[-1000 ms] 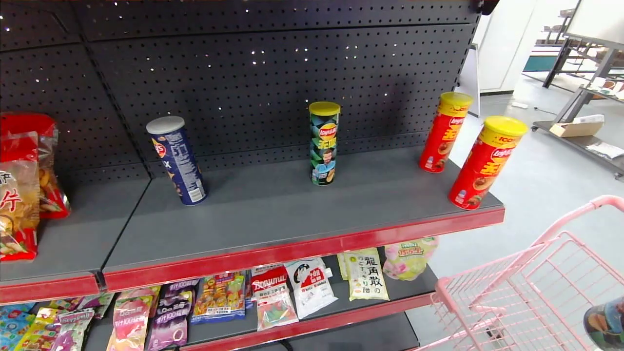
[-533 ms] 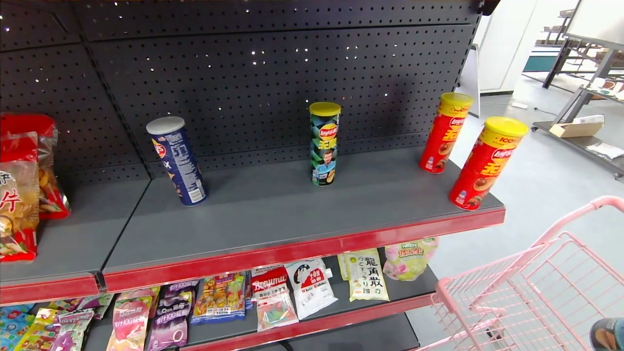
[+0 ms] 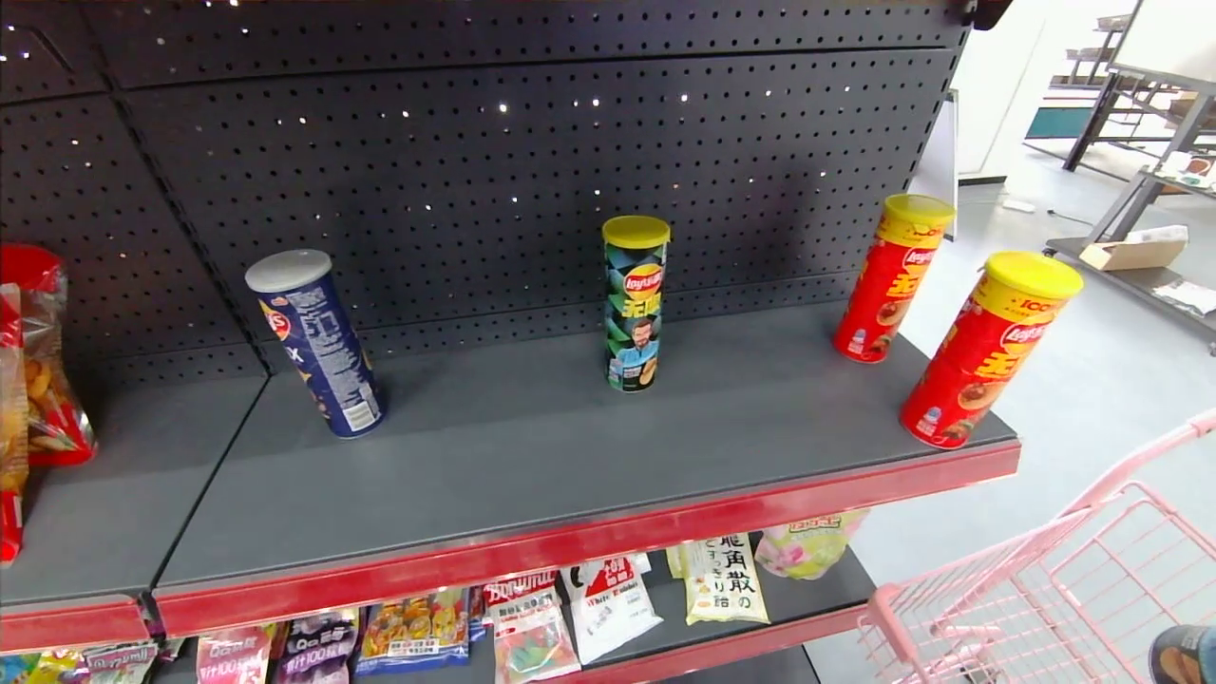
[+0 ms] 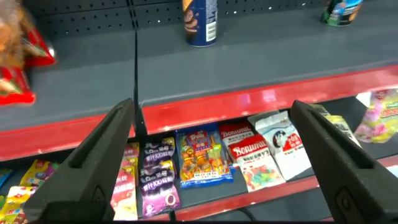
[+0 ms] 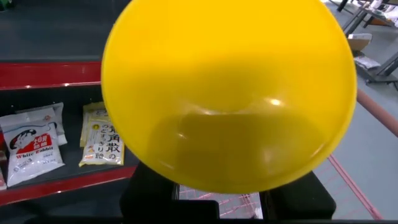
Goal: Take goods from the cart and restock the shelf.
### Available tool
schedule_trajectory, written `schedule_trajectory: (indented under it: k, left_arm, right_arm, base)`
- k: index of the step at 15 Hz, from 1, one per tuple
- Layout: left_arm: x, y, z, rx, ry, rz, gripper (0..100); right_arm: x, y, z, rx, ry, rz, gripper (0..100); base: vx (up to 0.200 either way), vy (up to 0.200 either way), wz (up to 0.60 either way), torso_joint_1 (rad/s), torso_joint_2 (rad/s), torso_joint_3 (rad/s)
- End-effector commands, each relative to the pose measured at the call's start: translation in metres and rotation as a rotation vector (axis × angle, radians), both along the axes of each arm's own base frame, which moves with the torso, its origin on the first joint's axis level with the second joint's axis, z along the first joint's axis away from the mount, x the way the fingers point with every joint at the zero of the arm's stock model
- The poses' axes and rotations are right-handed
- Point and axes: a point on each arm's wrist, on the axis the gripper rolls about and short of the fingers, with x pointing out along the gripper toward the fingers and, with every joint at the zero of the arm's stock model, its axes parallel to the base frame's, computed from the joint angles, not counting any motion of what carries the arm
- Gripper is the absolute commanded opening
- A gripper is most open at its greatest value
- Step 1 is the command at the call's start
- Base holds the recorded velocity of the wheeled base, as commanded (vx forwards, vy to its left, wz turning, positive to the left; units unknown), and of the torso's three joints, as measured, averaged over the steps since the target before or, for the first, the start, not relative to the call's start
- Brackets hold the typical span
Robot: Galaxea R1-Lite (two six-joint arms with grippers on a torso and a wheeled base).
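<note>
On shelf (image 3: 570,475): one blue can (image 3: 313,347), one green can (image 3: 635,304), two red cans (image 3: 893,280) (image 3: 988,351); left gripper (image 4: 211,109) spread; right gripper (image 5: 221,202) pinches one yellow-lidded can (image 5: 229,93).

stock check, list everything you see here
blue can: one, grey lid, shelf's left part
green can: one, yellow lid, shelf's middle
red cans: two, yellow lids, shelf's right end
shelf: one, grey with red edge
red bags: few, far left
snack bags: many, mixed colours, lower shelf
cart: one, pink wire, lower right
held can: one, yellow lid, right gripper
left gripper: one, black, open
right gripper: one, black, shut on held can
</note>
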Motion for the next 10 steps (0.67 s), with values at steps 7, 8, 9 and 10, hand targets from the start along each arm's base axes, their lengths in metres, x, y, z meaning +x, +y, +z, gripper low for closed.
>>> schedule_trajectory:
  k: [7, 8, 9, 10]
  left_arm:
    - [0.003, -0.001, 0.002, 0.044, 0.040, -0.082, 100]
    - [0.003, -0.002, 0.002, 0.054, 0.035, -0.105, 100]
    - [0.003, -0.002, 0.002, 0.078, 0.034, -0.126, 100]
    - [0.003, -0.002, 0.002, 0.086, 0.032, -0.132, 100]
  right_arm:
    - [-0.013, -0.001, 0.001, -0.033, -0.110, 0.013, 0]
    - [-0.011, -0.001, 0.007, -0.028, -0.095, 0.026, 0]
    - [-0.008, -0.001, 0.011, -0.027, -0.081, 0.054, 0]
    - [-0.006, -0.001, 0.012, -0.022, -0.069, 0.082, 0]
  base:
    - [0.000, 0.000, 0.00, 0.000, 0.00, 0.000]
    - [0.000, 0.000, 0.00, 0.000, 0.00, 0.000]
    - [0.000, 0.000, 0.00, 0.000, 0.00, 0.000]
    - [0.000, 0.000, 0.00, 0.000, 0.00, 0.000]
